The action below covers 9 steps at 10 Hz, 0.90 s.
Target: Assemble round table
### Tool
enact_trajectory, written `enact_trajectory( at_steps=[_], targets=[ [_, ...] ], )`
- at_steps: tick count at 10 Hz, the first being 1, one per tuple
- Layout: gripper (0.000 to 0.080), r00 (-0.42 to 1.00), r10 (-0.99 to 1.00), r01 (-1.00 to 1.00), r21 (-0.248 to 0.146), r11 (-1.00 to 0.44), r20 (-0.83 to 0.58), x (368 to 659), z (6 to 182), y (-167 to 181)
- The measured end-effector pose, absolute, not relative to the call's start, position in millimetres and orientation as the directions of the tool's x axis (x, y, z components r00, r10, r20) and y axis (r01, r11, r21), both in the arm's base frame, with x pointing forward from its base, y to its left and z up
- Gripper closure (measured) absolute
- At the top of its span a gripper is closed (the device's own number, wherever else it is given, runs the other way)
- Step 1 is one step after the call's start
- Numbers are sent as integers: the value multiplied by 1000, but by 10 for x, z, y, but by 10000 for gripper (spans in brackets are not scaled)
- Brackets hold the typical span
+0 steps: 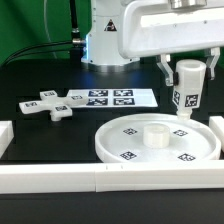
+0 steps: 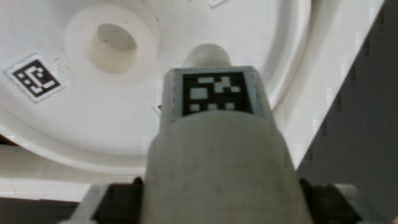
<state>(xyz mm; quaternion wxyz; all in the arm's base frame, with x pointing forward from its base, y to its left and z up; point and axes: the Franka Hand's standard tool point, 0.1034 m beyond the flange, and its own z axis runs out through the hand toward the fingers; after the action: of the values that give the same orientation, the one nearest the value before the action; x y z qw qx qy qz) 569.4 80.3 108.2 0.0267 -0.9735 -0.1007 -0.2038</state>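
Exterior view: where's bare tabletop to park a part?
Bare black tabletop lies between the white cross-shaped foot piece, the large white round rimmed disc and the near white border rail. Crowded at the exterior view's right, where the end effector holds the short white cylinder leg.

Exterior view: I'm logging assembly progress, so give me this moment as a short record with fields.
gripper: shut on the cylinder leg, holding it upright
cylinder leg: off the table, near the round disc's rim on the exterior view's right, not in the hub
round disc: flat on the table, central hub empty
foot piece: lying on the table at the exterior view's left, apart from the disc
marker board: behind the disc
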Motion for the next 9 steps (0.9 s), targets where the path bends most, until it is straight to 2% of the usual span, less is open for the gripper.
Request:
enact_trajectory(
  at_steps=[1,2,4,8,9],
  targets=[
    [390,850,205,224,21,-974,485,5692,1066,766],
    [390,861,206,225,16,-974,465,5657,1013,771],
    [390,861,207,226,16,-974,465,5669,1024,771],
    [390,851,261,263,60,-963,455,5649,1060,543],
    [390,855,258,260,58,-964,450,5656,1051,524]
  ],
)
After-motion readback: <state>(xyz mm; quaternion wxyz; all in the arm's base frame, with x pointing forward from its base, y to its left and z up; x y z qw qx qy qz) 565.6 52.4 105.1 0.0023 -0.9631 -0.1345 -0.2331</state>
